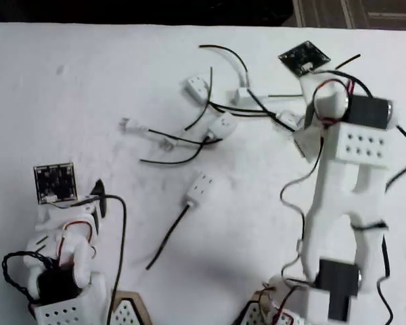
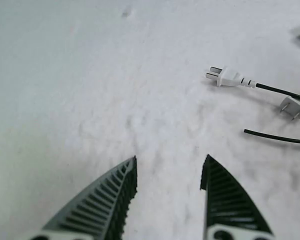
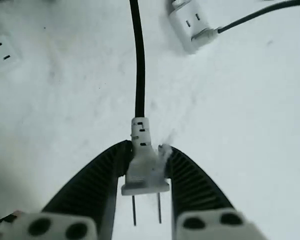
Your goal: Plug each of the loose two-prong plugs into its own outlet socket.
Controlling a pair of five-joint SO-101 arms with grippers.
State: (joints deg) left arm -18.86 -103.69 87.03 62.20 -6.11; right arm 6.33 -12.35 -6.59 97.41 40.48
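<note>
My right gripper (image 3: 144, 150) is shut on a white two-prong plug (image 3: 142, 167); its prongs point back toward the wrist and its black cord runs away over the table. Two white outlet sockets (image 3: 191, 21) (image 3: 1, 51) lie beyond it. From above, this gripper (image 1: 292, 126) sits at the right end of the cable tangle. My left gripper (image 2: 170, 162) stands open over bare table with nothing between its fingers. Two loose white plugs (image 2: 226, 77) (image 2: 293, 107) lie ahead of it. A separate socket (image 1: 201, 186) lies mid-table on its own cord, and three more sockets (image 1: 197, 86) (image 1: 223, 124) sit in the tangle.
Black cords (image 1: 189, 139) cross one another in the middle back of the white table (image 1: 68, 88). The left arm (image 1: 61, 250) sits at the front left, the right arm (image 1: 345, 196) along the right side. Bare table lies to the left and front centre.
</note>
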